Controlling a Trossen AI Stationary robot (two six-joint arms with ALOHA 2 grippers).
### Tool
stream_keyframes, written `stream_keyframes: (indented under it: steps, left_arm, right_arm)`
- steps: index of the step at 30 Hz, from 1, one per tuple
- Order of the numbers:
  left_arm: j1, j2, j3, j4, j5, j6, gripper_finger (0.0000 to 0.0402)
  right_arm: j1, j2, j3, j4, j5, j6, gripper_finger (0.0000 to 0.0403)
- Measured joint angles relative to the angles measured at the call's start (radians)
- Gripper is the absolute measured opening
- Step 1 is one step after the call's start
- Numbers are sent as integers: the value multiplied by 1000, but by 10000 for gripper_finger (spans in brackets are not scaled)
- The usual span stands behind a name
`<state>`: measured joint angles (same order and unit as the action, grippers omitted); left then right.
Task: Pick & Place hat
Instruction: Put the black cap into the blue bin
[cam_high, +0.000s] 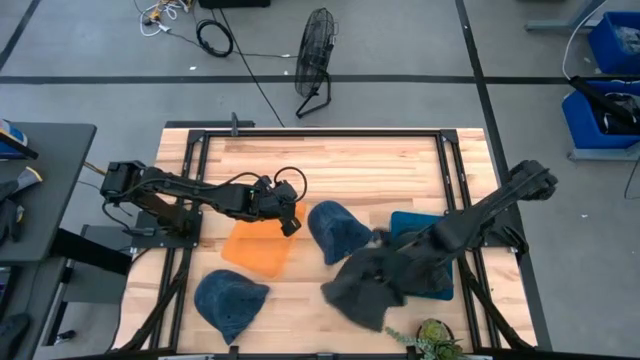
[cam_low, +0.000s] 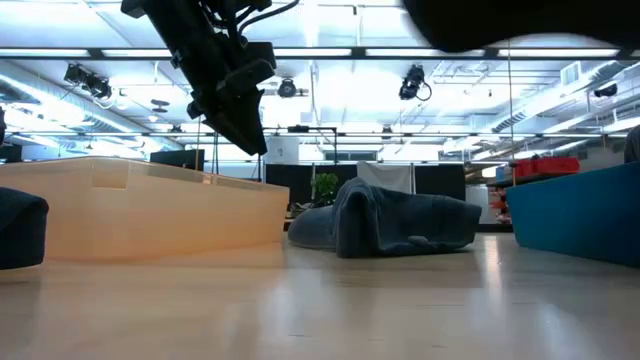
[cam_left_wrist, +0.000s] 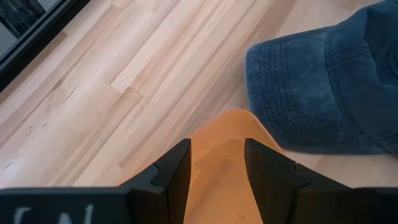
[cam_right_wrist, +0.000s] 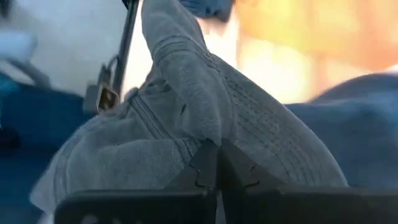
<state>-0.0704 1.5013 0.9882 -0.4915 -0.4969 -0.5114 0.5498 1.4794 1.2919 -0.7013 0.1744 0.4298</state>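
Observation:
My right gripper (cam_right_wrist: 214, 163) is shut on a dark grey hat (cam_high: 368, 287) over the table's near right part, just in front of a teal bin (cam_high: 430, 232). A blue hat (cam_high: 338, 231) lies on the table at the middle, brim down; it also shows in the low view (cam_low: 400, 220) and the left wrist view (cam_left_wrist: 323, 81). Another blue hat (cam_high: 230, 303) lies near the left front edge. My left gripper (cam_high: 289, 217) is open and hovers above the far right corner of an orange bin (cam_high: 258, 248), touching nothing. My right gripper pinches a raised fold of the grey hat's cloth (cam_right_wrist: 199, 127) between its two fingers. The rest of the hat (cam_right_wrist: 155, 143) spreads out slack around and beyond the fingertips. In the high view the hat shows toward the table's left of the gripper, off the teal bin.
A small potted plant (cam_high: 430, 340) stands at the near edge, close to the grey hat. The orange bin (cam_low: 150, 210) and teal bin (cam_low: 580, 210) flank the middle hat. Bare wood lies along the far side of the table (cam_high: 340, 165).

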Motion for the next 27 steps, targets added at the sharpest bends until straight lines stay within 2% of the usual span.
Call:
stream_keyframes:
  steps: [4,9,13,15,19,27]
  left_arm:
    - [0,0,0,-2,0,0,153]
    - [0,0,0,0,0,0,153]
    - [1,0,0,2,0,-1,153]
    - [2,0,0,3,0,-1,153]
    - [1,0,0,3,0,-15,153]
    - [2,0,0,9,-2,-23,153]
  right_arm:
    - [34,-79,114,-315,27,-109,3]
    - [71,-174,135,-612,-5,-40,2]
    - [88,-223,113,-784,-10,-23,2]
    - [87,-251,82,-808,20,-37,2]
    - [87,-309,-22,-742,49,-149,2]
    - [87,-385,-277,-564,-75,-287,1]
